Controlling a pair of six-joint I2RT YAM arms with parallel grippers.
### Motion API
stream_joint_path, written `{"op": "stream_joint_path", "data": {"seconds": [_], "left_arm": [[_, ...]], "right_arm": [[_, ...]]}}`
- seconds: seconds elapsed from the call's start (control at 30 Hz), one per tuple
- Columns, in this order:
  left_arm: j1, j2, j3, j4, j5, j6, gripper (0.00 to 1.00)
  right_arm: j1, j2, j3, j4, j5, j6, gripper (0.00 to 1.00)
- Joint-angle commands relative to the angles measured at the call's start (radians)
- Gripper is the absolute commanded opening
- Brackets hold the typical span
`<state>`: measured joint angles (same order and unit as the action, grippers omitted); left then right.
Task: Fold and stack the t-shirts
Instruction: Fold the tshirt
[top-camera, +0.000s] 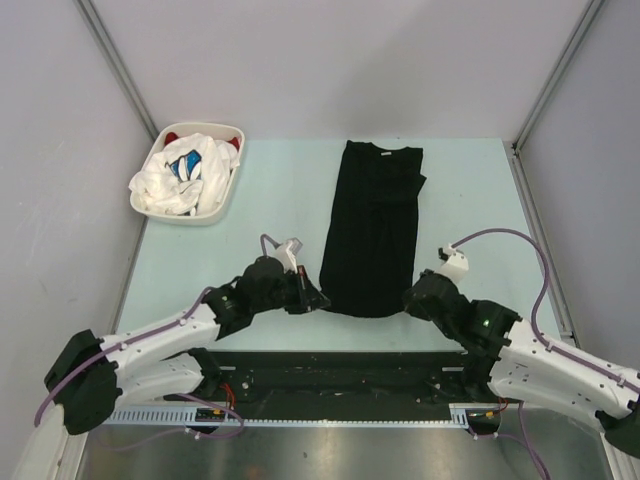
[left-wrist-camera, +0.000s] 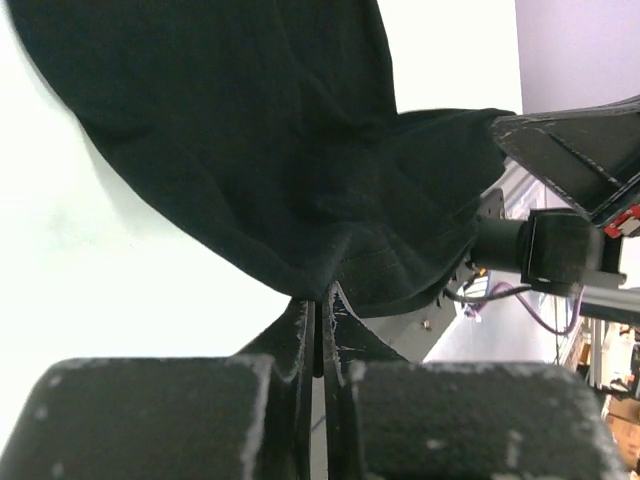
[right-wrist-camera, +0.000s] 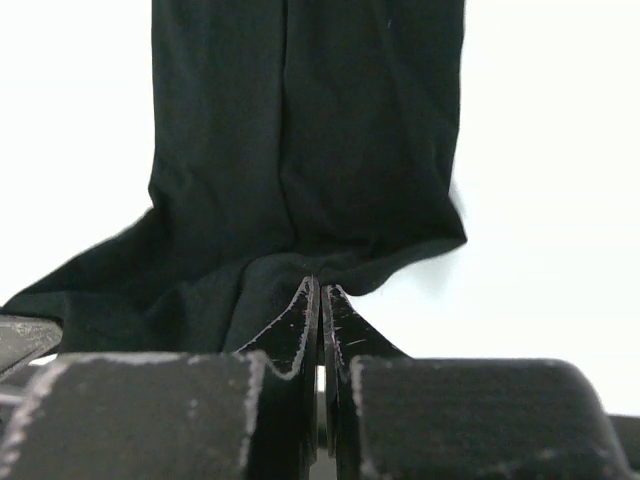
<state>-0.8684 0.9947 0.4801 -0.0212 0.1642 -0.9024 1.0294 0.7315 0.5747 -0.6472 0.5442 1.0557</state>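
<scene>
While both arms reach in from the bottom of the top view, the left end effector (top-camera: 318, 298) and the right end effector (top-camera: 408, 298) sit at the two near corners of the black t-shirt (top-camera: 372, 225). Each has its jaws pressed together on the hem, and both wrist views show dark cloth pinched there. Beyond them the tee lies in the middle of the frame as a long narrow strip on the pale counter (top-camera: 270, 200), its sides apparently already turned in and its collar at the far end. I judge the lengthwise fold done and the crosswise fold not yet made. In the upper left, the basket (top-camera: 186, 219) holds a crumpled white t-shirt with blue print (top-camera: 185, 172) and a red t-shirt (top-camera: 172, 135) peeking out behind it. Neither is folded, and no stack exists, so most of the job remains.
</scene>
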Motion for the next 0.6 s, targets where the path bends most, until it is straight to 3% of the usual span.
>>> {"op": "stream_joint_path", "data": {"seconds": [0.0, 0.23, 0.57], "left_arm": [[0.075, 0.065, 0.089, 0.017, 0.046, 0.094, 0.0], [0.187, 0.231, 0.271, 0.095, 0.167, 0.158, 0.0], [0.267, 0.507, 0.535, 0.104, 0.271, 0.194, 0.0]], "right_arm": [[-0.191, -0.02, 0.034, 0.158, -0.098, -0.215, 0.0], [-0.452, 0.067, 0.071, 0.297, -0.303, -0.33, 0.0], [-0.663, 0.227, 0.116, 0.463, -0.467, -0.367, 0.0]]}}
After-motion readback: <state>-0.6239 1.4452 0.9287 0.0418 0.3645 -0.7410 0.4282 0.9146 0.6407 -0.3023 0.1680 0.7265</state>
